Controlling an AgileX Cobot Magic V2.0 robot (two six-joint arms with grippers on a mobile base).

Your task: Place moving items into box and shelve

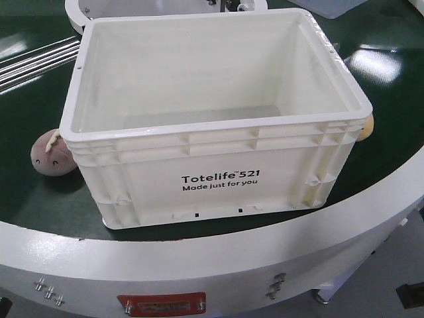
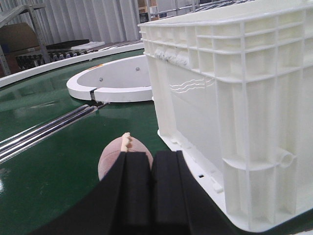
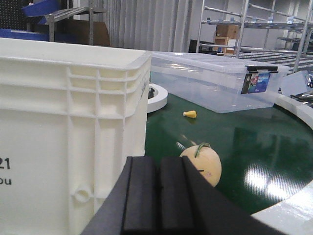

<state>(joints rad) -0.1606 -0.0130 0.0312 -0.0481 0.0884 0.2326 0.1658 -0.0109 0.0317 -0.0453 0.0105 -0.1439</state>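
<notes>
The box (image 1: 218,179), a cream-white crate printed "Totelife 521", stands empty on the green round table (image 1: 59,212). A pink-brown plush toy (image 1: 51,153) lies against its left side. A yellow-orange plush ball (image 1: 366,127) peeks out at its right corner. In the left wrist view my left gripper (image 2: 151,155) is shut and empty, with the pink plush (image 2: 115,154) just beyond it and the box wall (image 2: 234,122) to its right. In the right wrist view my right gripper (image 3: 159,160) is shut and empty, beside the box (image 3: 73,122), with the orange plush ball (image 3: 203,164) just beyond it.
A white ring (image 2: 115,83) lies on the table behind the box, and metal rails (image 2: 44,129) lie left of the box. A clear lidded storage bin (image 3: 215,81) and a small yellow item (image 3: 190,114) sit further back on the right. The white table rim (image 1: 218,265) curves along the front.
</notes>
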